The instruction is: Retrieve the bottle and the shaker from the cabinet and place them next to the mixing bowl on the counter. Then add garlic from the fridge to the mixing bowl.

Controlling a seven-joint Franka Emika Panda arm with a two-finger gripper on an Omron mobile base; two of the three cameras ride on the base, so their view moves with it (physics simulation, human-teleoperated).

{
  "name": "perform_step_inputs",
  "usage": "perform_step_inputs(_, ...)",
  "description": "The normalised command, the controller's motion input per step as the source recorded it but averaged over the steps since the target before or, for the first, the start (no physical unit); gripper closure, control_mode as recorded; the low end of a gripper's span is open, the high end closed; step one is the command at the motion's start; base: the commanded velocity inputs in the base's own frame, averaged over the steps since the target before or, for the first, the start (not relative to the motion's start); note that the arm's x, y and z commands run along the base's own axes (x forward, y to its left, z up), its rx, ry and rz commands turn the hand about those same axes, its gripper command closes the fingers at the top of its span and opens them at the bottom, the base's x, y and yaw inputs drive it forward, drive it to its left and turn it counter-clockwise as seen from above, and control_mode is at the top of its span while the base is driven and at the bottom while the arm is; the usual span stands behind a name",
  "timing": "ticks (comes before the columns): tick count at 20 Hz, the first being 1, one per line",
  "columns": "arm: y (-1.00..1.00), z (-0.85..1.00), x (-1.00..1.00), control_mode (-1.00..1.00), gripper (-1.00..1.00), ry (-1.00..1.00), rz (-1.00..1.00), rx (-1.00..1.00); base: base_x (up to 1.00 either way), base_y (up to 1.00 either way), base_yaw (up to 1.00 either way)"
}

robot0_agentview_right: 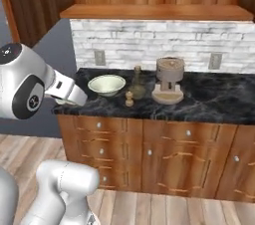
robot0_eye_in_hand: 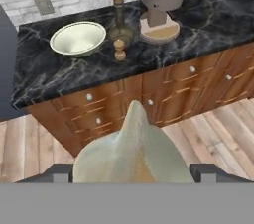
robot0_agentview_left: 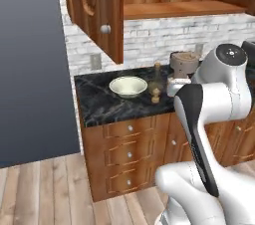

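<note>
The garlic (robot0_eye_in_hand: 133, 156) sits low centre in the hand view, pointed tip up, clasped between the wide-spread tips of the end effector (robot0_eye_in_hand: 131, 172). The mixing bowl (robot0_eye_in_hand: 78, 37) lies ahead toward the upper left, on the desk (robot0_eye_in_hand: 208, 17), with the bottle (robot0_eye_in_hand: 119, 25) and shaker (robot0_eye_in_hand: 119, 49) just beside it. The arm is held back from the desk, elbow folded

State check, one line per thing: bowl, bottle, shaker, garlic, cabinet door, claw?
mixing bowl: upright on counter, empty
bottle: upright beside the bowl
shaker: upright in front of the bottle
garlic: held between the claw's fingers, off the counter
cabinet door: open
claw: closed on garlic
</note>
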Motion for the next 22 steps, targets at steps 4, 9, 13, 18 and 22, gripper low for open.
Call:
perform_step_inputs(4,0.00,0.00,0.00,1.00,1.00,0.00,0.00,0.00,0.59,-0.88,0.49)
perform_step_inputs(9,0.00,0.00,0.00,1.00,1.00,0.00,0.00,0.00,0.78,-0.43,0.41)
perform_step_inputs(13,0.00,0.00,0.00,1.00,1.00,0.00,0.00,0.00,0.49,-0.15,0.43)
perform_step_inputs(18,0.00,0.00,0.00,1.00,1.00,0.00,0.00,0.00,0.56,-0.51,0.44)
perform_step_inputs(22,0.00,0.00,0.00,1.00,1.00,0.00,0.00,0.00,0.37,-0.34,0.20)
